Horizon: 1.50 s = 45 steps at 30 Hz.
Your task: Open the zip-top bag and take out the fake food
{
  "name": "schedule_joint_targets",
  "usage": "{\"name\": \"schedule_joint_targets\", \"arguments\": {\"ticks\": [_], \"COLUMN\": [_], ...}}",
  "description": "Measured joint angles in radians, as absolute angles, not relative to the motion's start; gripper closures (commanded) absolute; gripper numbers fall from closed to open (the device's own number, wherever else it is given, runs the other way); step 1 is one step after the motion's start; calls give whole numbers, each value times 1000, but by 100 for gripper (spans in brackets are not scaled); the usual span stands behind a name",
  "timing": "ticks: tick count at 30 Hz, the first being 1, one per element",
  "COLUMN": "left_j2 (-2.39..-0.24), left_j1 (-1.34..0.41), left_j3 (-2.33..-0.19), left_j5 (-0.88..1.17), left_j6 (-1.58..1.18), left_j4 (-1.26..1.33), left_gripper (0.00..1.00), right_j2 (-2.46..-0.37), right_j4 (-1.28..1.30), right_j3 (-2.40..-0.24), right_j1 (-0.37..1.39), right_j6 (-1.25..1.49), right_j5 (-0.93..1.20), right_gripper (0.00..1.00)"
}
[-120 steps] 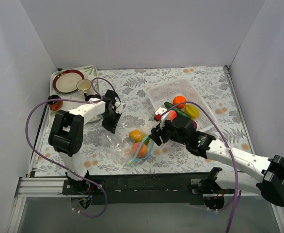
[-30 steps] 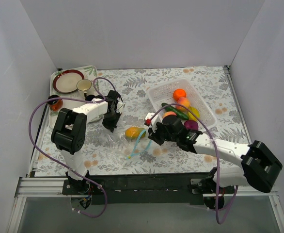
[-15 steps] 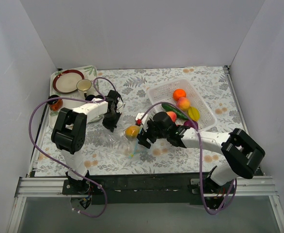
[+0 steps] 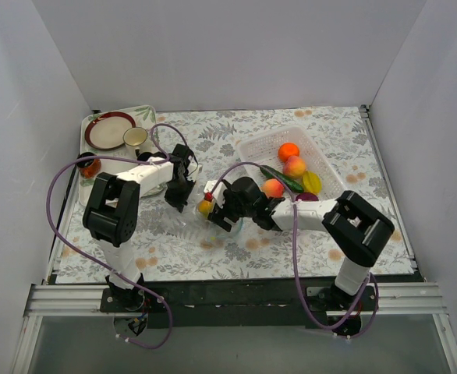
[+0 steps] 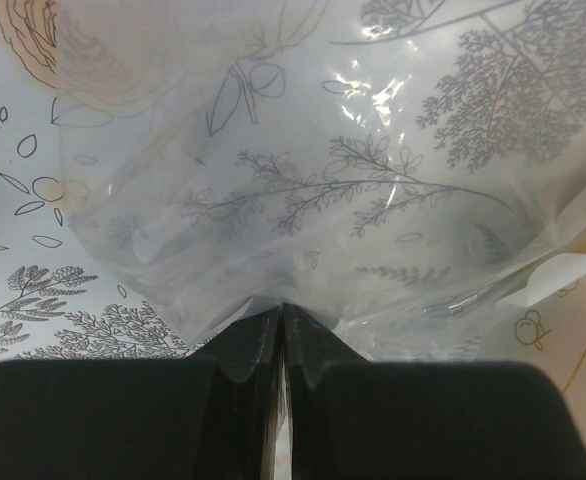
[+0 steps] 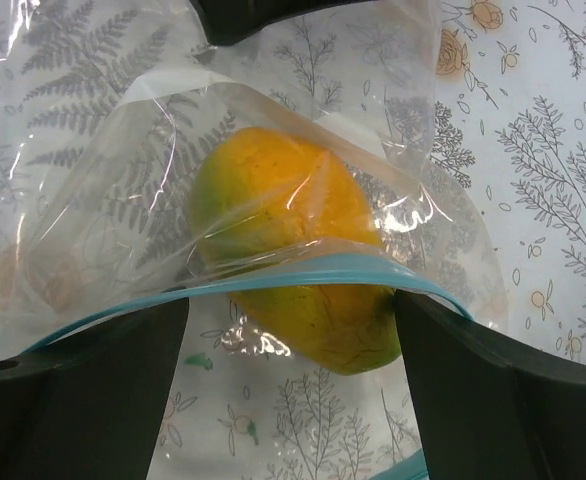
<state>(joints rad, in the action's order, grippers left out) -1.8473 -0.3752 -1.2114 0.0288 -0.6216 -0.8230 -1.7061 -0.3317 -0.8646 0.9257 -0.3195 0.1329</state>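
My right gripper [image 6: 288,345], just spread wide and empty, is straddling the last fruit [image 6: 283,240]; my left gripper [image 5: 281,325] is pinching the bag [image 5: 303,180].

Robot lab cell; plain white walls [image 4: 213,54]; floral tablecloth [image 4: 213,132]

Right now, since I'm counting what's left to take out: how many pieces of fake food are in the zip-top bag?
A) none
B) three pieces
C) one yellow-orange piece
C: the right wrist view shows one yellow-orange fruit at the mouth of the zip-top bag, with nothing else inside.
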Motion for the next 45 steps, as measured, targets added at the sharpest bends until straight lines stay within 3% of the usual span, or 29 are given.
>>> {"name": "schedule_joint_targets", "arguments": {"ticks": [6, 9, 12, 17, 22, 27, 38, 39, 40, 42, 43, 44, 45], "left_j2": [-1860, -1860, -1860, -1860, -1860, -1862, -1894, -1902, -1911, -1935, -1949, -1960, -1966], "left_j1": [-375, -375, -375, -375, -375, -375, -376, -375, -375, -374, -375, -375, -375], "left_j3": [-1229, -1229, -1230, -1230, -1230, -1230, -1279, -1291, -1306, -1349, -1380, -1411, -1440], "left_j5": [36, 38, 38, 38, 37, 31, 35, 51, 72, 132, 163, 192, 219], "left_j6": [-603, -598, -598, -598, -598, -594, -596, -599, -599, -601, -601, -601, -601], "left_j4": [-841, -843, -845, -846, -846, -846, -874, -876, -881, -907, -926, -938, -950], "left_gripper": [100, 100, 100, 100, 100, 100, 100, 100, 100, 96, 84, 53, 36], "right_j2": [-1802, -1843, -1856, -1838, -1689, -1474, -1143, -1119, -1099, -1081, -1084, -1098, -1118], "right_j4": [-340, -345, -344, -336, -274, -168, 23, 30, 32, 30, 38, 52, 62], "right_j3": [-916, -928, -943, -934, -882, -841, -709, -706, -706, -714, -727, -748, -771], "right_j1": [941, 944, 946, 949, 950, 950, 828, 799, 764, 698, 667, 642, 626], "right_j6": [-344, -340, -336, -303, -270, -228, -68, -46, -27, 3, 15, 25, 35], "right_j5": [139, 168, 186, 205, 212, 163, -189, -225, -252, -291, -310, -323, -334], "right_gripper": [12, 20, 33, 72, 87, 92, 99, 97, 80, 58, 25, 2, 1]}}
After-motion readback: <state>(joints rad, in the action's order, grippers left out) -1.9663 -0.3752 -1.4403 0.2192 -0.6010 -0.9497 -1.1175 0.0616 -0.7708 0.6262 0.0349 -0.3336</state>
